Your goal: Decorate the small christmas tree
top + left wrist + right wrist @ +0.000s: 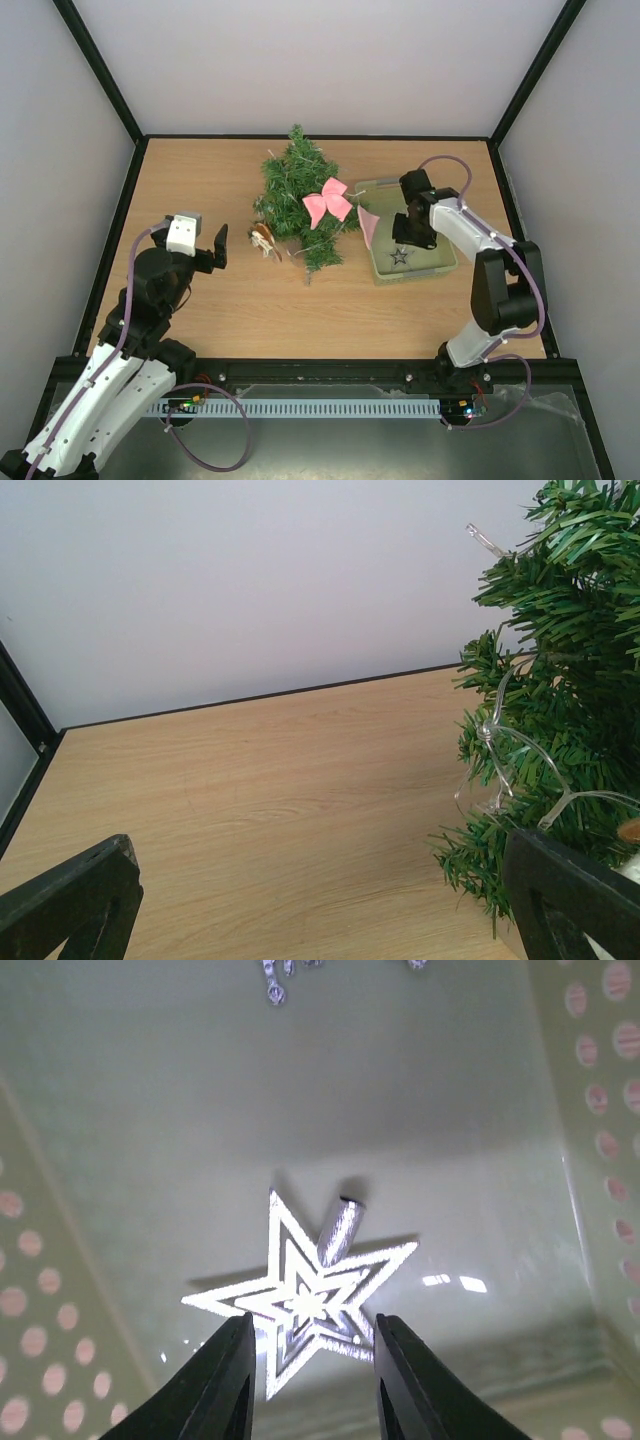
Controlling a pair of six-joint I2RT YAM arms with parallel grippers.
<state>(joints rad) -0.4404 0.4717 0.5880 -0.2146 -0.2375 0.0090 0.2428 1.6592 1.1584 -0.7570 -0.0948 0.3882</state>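
The right pincer [312, 1360] hangs inside a pale green perforated plastic basket [30, 1260]. Its two dark fingers [225, 1380] are parted by a narrow gap, and a silver glittery star ornament with a short stem [310, 1290] lies flat on the basket floor. The star's lower points sit in that gap. The fingers show no clamp on it, though whether a pad brushes it cannot be told. From above, this pincer [412, 240] sits over the star [400, 256] in the basket [448, 262]. The small christmas tree [300, 200], a dark green bristly cone with its tip toward the far wall, lies just beside the basket on the pincer's left. It wears a pink ribbon bow [328, 200], and another pink piece [368, 225] rests at the basket's left rim. The left pincer [215, 248] is released, with its jaws spread wide above the light wooden counter [200, 180]. In its own view that pincer [320, 910] frames bare counter [250, 800]. The tree [560, 680] is to its right, near the right finger, and is strung with a clear light wire [500, 750]. A small brown and white ornament [263, 240] lies on the counter between this pincer and the tree.
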